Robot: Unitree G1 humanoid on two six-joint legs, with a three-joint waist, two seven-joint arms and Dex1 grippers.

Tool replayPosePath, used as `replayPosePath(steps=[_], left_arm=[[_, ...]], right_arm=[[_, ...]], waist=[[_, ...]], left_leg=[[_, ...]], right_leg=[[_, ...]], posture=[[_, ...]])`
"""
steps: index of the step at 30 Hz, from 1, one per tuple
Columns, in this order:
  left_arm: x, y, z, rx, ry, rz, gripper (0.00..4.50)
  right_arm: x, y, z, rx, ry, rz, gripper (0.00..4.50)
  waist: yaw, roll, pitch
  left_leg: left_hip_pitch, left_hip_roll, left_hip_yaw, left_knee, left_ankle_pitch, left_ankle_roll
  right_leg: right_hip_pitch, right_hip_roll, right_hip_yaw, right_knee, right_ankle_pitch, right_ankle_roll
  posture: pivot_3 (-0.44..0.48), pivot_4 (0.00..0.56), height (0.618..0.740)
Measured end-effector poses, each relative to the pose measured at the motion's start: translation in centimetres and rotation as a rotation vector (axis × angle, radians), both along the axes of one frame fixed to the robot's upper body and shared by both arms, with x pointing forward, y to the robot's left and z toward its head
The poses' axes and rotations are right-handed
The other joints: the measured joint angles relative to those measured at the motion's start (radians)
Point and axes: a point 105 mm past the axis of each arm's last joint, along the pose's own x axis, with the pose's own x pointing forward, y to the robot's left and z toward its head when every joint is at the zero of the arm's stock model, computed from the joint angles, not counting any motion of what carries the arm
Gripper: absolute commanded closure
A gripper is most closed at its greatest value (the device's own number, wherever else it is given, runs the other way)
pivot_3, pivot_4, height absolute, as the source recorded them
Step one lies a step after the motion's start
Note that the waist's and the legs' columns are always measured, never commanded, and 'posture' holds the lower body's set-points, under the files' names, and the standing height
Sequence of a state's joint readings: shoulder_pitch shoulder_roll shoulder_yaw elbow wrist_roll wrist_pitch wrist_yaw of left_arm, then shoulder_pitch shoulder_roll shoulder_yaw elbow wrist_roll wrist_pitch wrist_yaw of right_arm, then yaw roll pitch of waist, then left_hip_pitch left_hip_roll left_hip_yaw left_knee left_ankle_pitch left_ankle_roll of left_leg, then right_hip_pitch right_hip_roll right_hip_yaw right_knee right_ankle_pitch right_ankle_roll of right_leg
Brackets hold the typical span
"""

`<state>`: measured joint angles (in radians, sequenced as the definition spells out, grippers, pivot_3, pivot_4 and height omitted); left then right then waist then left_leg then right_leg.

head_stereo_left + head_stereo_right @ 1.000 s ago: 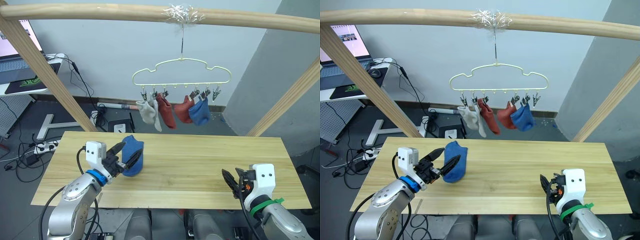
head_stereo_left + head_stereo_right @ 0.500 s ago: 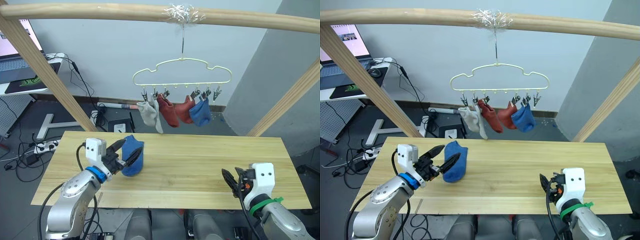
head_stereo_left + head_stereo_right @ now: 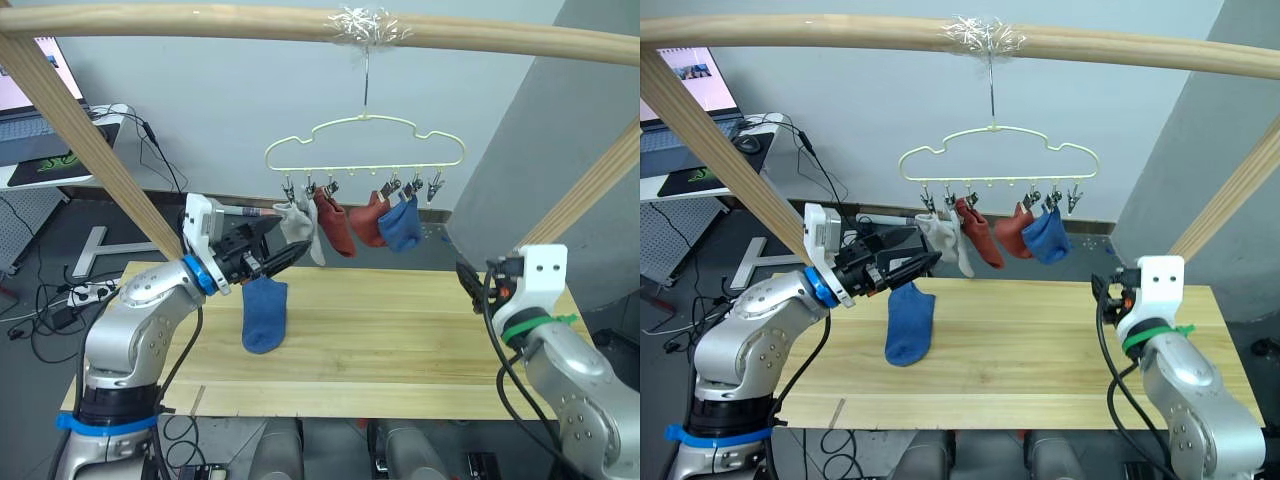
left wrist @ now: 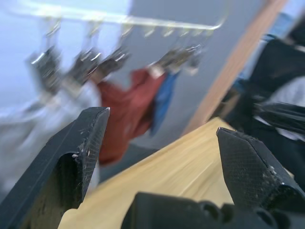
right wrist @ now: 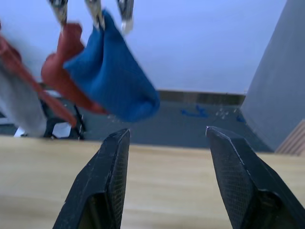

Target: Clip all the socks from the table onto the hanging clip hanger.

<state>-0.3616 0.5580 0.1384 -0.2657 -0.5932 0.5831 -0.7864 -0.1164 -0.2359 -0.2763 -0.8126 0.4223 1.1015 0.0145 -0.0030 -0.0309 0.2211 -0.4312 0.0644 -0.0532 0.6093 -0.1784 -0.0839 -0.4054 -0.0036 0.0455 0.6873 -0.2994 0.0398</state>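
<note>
1. Socks first: the last blue sock (image 3: 265, 315) shows long and straight against the far-left part of the table (image 3: 400, 340), just under the raised left gripper (image 3: 288, 256). It lies flat on the wood.
2. That gripper's fingers are spread wide with nothing between them in its wrist view, so it appears to have no real grip on the sock. If the arm heads for the hanger like this, it arrives empty-handed and the sock is left behind.
3. If the sock later gets only snagged on a finger, it could slip off mid-air and land crumpled or fall over the table's far edge.
4. The right gripper (image 3: 468, 280) hovers above the far-right side of the table, its fingers also apart and holding nothing. It points towards the hanging blue sock (image 3: 400, 226) and could knock it.
5. Farthest back, the hanger (image 3: 350, 168) hangs by its hook from the pole, with the grey sock (image 3: 296, 224), red ones and the blue one clipped on. The left fingertips are near the grey sock, so a push there could swing the hanger or pull a sock loose. The end clip (image 3: 433, 186) looks free, and it is a small target on a hanger that swings.
</note>
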Motion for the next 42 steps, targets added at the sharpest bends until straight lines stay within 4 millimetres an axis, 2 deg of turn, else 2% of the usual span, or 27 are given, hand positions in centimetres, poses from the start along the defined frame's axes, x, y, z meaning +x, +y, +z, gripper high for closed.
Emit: replayPosePath(steps=[6,11,24,35,42], left_arm=[[0.3,-0.6,1.8,0.046,-0.027,-0.119,0.37],[0.8,-1.7,3.3,0.05,-0.066,-0.173,0.37],[1.1,-1.5,2.9,0.048,-0.045,-0.148,0.37],[0.8,-1.5,2.5,0.055,-0.037,-0.125,0.37],[0.9,-1.4,2.4,0.053,-0.033,-0.103,0.37]], right_arm=[[2.7,0.4,2.7,-0.006,-0.03,0.008,1.88],[4.8,1.3,3.7,0.005,-0.019,0.029,1.88],[8.8,2.7,2.2,0.033,0.03,0.087,1.88],[11.3,3.6,3.3,0.049,-0.003,0.117,1.88],[12.7,4.0,4.6,0.041,-0.046,0.108,1.88]], waist=[[-0.002,0.001,0.001],[-0.005,0.001,0.001],[-0.003,0.003,0.004],[0.001,0.005,0.008],[0.001,0.006,0.013]], left_leg=[[0.0,0.0,0.0,0.0,0.0,0.0],[-0.001,0.0,0.0,-0.001,0.0,0.0],[-0.001,0.0,0.0,-0.001,0.0,0.001],[-0.001,0.0,0.0,-0.001,0.0,0.001],[-0.001,0.0,0.0,-0.002,0.0,0.001]], right_leg=[[0.0,0.0,0.0,0.0,0.0,-0.001],[0.0,0.0,0.0,-0.001,0.003,-0.005],[-0.001,0.0,0.0,-0.001,0.003,-0.005],[-0.001,0.0,-0.001,-0.001,0.003,-0.005],[-0.001,0.0,-0.001,-0.001,0.003,-0.005]], posture=[[0.054,0.207,0.74],[0.058,0.211,0.74],[0.101,0.22,0.74],[0.127,0.232,0.74],[0.127,0.232,0.74]])
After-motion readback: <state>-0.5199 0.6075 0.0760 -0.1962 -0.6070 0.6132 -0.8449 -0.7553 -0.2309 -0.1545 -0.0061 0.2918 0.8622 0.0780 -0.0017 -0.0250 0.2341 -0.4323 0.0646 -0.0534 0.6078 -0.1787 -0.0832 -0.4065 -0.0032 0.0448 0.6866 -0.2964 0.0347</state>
